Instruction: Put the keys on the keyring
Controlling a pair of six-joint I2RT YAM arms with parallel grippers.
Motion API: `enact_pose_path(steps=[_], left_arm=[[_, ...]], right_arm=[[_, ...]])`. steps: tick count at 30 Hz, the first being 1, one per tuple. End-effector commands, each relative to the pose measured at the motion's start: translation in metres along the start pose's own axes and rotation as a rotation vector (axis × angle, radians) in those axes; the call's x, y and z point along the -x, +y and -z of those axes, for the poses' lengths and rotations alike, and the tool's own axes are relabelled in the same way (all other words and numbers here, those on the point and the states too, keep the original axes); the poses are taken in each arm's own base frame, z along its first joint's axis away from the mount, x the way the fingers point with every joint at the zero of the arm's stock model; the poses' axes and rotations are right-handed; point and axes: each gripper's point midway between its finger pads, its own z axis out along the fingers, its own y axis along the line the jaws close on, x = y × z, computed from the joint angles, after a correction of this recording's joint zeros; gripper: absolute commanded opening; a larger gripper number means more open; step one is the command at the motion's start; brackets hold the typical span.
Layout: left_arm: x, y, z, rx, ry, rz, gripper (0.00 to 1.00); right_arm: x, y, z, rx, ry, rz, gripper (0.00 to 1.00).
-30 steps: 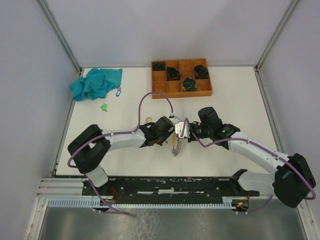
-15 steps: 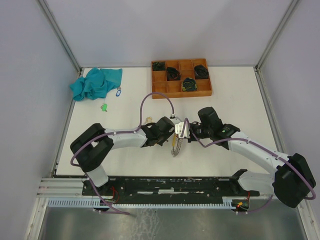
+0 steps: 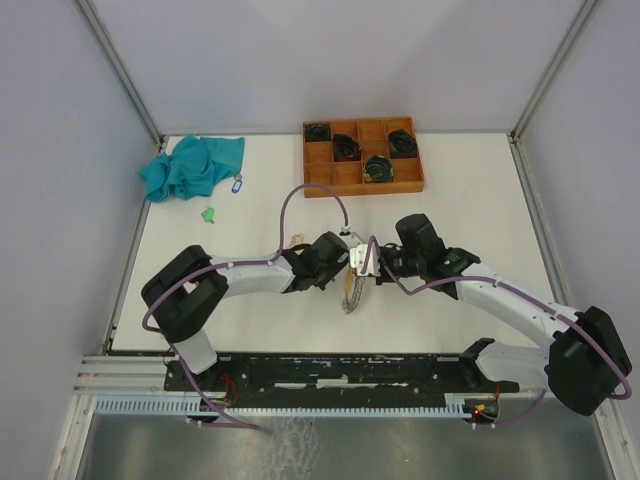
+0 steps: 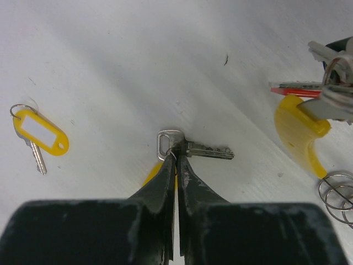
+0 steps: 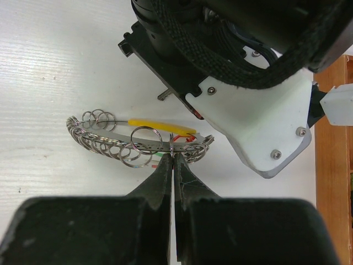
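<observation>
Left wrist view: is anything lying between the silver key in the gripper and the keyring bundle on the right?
Nothing visible. Only bare table lies between the silver key, pinched by the left gripper, and the keyring bundle. The yellow-tagged key lies off to the other side.

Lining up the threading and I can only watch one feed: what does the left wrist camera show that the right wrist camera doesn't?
Left wrist only: the left gripper pinching a silver key, and a yellow-tagged key lying apart. Right wrist only: the right gripper shut on a split ring, the left arm's housing, the orange tray. Both: the ring bundle with its yellow piece.
</observation>
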Motion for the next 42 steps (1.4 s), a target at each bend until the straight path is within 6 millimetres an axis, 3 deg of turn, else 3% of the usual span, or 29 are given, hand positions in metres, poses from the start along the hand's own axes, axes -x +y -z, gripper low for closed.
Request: enact_pose_path(steps=[1, 11, 20, 26, 33, 42], left_arm=[[0.018, 0.008, 0.009, 0.017, -0.071, 0.001, 0.03], [0.037, 0.021, 0.037, 0.032, -0.247, 0.062, 0.03], [0.081, 0.039, 0.094, -0.088, -0.725, 0.146, 0.03], [0.093, 0.037, 0.117, -0.155, -0.912, 0.039, 0.03], [0.090, 0.020, 0.136, -0.189, -1.061, -0.224, 0.03], [0.093, 0.008, 0.139, -0.242, -1.068, -0.349, 0.03]], right_arm=[[0.014, -0.011, 0.003, -0.029, -0.040, 0.016, 0.01], [0.015, -0.015, 0.005, -0.047, -0.034, 0.014, 0.01], [0.019, -0.022, 0.008, -0.086, -0.044, -0.021, 0.01], [0.030, -0.029, 0.011, -0.143, -0.104, -0.034, 0.01], [0.035, -0.026, 0.014, -0.124, -0.123, 0.026, 0.01], [0.038, -0.028, 0.012, -0.103, -0.115, 0.061, 0.01]])
